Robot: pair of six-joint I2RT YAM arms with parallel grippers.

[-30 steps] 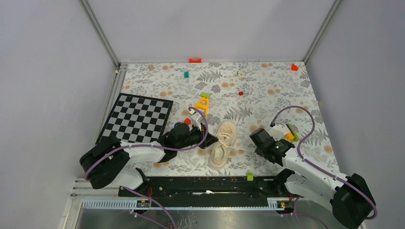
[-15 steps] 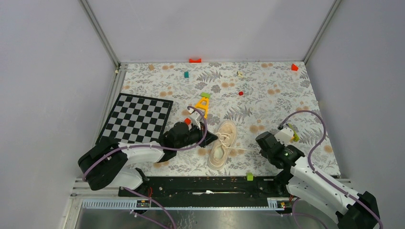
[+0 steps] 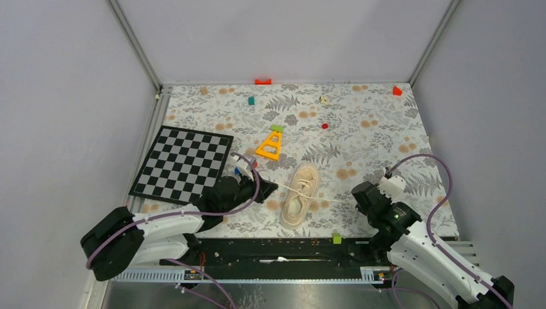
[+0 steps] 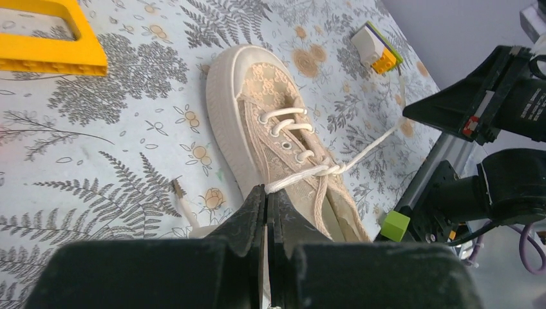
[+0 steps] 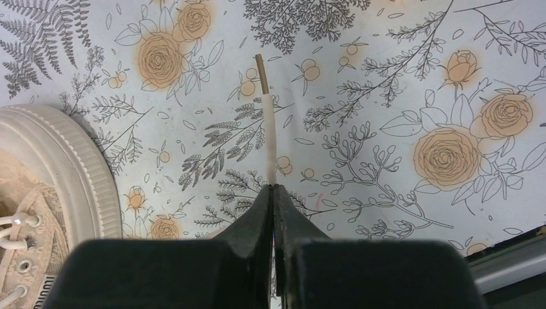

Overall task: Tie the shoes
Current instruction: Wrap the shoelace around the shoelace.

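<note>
Mid-frame, the sneaker (image 3: 300, 195) shows one taut crossing (image 4: 320, 171) (left fingers (image 4: 252, 215) and right fingers (image 5: 259, 219) each pinch a lace end (image 5: 269, 129)); loops and bow seemingly remain.

My arms (image 3: 174, 222): white shells, black joints, purple cables. Left hand (image 4: 266, 193), right hand (image 5: 273, 188): matte black, wedge fingers.

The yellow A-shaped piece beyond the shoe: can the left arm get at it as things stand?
Probably not yet. The yellow A-shaped piece lies close, with nothing between, but the left gripper is shut on a lace of the shoe. It would have to let go first.
</note>
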